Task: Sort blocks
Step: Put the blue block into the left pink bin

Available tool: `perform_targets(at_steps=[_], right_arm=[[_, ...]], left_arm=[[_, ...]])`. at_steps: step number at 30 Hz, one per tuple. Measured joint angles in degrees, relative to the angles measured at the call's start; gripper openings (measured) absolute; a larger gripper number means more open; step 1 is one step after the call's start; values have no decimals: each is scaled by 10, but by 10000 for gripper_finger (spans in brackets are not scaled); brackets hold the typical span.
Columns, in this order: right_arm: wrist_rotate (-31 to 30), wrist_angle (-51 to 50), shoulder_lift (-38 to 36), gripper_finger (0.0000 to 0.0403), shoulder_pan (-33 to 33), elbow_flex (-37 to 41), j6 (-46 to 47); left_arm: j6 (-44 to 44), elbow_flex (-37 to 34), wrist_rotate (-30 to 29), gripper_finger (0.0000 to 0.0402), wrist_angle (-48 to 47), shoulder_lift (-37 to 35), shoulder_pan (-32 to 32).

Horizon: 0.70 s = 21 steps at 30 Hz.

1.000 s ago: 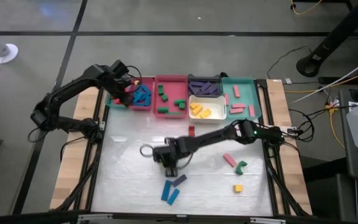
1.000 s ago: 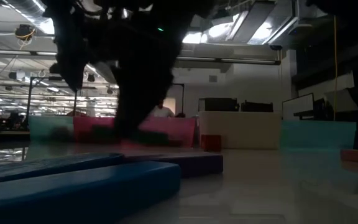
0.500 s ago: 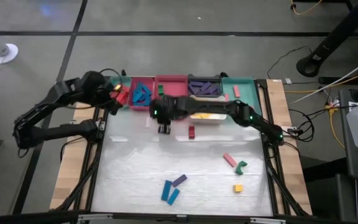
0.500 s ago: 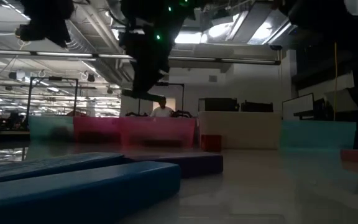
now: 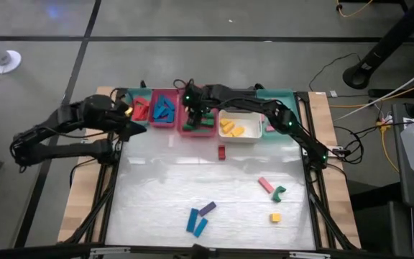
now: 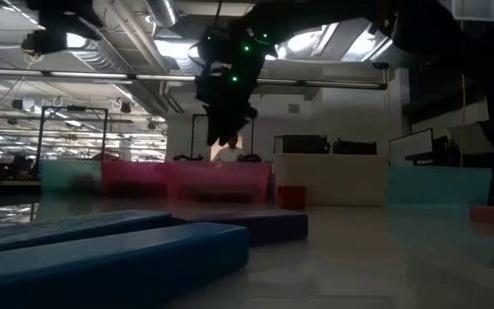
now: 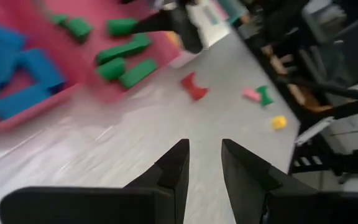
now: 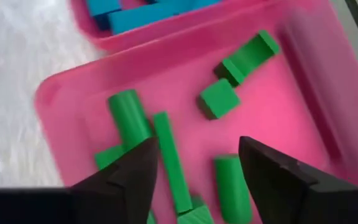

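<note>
Green blocks (image 8: pixel 166 149) now lie under right claw (image 8: pixel 194 158), jaws spread, empty over pink tray (image 5: pixel 192 129): drop looks done. Left claw (image 7: pixel 202 163), narrow gap, empty, has pulled back w/ nothing.

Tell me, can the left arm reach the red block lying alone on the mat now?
Probably yes: the left claw, empty, faces the red block across bare mat.

A white-topped table (image 5: pixel 157 194) with wooden side strips fills the middle of the high view. Along its upper edge stands a row of trays (image 5: pixel 200 119). Loose blocks lie directly on the surface: a red one (image 5: pixel 221 152) at centre, pink (image 5: pixel 264 185), green (image 5: pixel 278 193) and yellow (image 5: pixel 274 216) at lower right, blue (image 5: pixel 196 223) and purple (image 5: pixel 207 208) at lower centre.
</note>
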<state>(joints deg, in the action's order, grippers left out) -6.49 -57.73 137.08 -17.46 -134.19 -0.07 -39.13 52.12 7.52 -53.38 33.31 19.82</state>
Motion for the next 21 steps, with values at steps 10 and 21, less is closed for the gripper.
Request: perform_targets(at_steps=[10, 21], right_arm=[[-8, -117, -48, 239, -10, 0, 15], [62, -221, -135, 218, -9, 0, 130]], left_arm=[[17, -175, 47, 81, 430, 57, -117], [292, -223, 90, 81, 744, 247, -275]])
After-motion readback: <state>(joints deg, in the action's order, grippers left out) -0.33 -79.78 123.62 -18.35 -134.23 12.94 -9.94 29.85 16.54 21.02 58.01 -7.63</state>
